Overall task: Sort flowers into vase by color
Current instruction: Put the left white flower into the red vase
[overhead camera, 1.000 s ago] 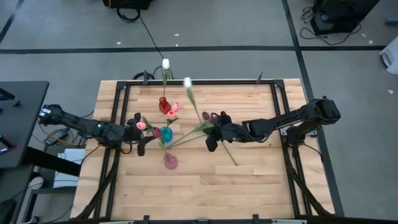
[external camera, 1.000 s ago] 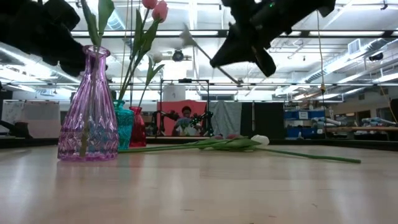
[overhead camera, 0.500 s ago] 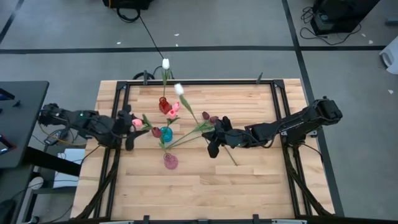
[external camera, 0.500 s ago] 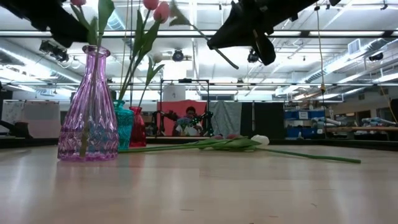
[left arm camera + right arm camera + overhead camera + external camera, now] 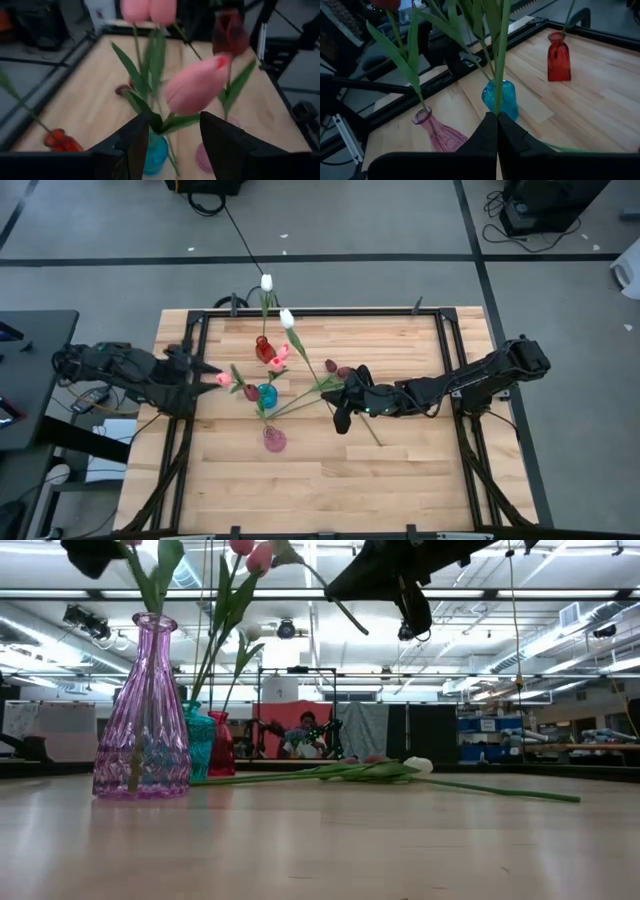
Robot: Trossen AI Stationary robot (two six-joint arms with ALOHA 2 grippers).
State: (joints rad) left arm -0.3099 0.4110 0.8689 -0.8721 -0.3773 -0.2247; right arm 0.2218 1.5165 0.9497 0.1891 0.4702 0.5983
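My left gripper (image 5: 200, 370) hangs released at the bench's (image 5: 400, 470) left edge, just left of the teal vase (image 5: 267, 394), with a pink tulip (image 5: 196, 90) right in front of its spread fingers (image 5: 134, 137), apparently loose of them and leaning out of that vase. The teal vase is my landmark: the red vase (image 5: 264, 348) stands just behind it, the pink glass vase (image 5: 274, 440) just in front (a dark red tulip (image 5: 228, 30) rises from that one). To the right of the teal vase, my right gripper (image 5: 343, 406) is clenched on the lower stem of a white tulip (image 5: 287, 319); the stem's long axis slants from the gripper up and back past the teal vase, with the head above the red vase. The stem's foot ends in the air, just below the fingers. I judge the move turns on swinging that stem upright over a vase mouth, and this arm is already on it. More tulips (image 5: 338, 370) lie loose on the bench beside this gripper, stems crossing, hard to count.
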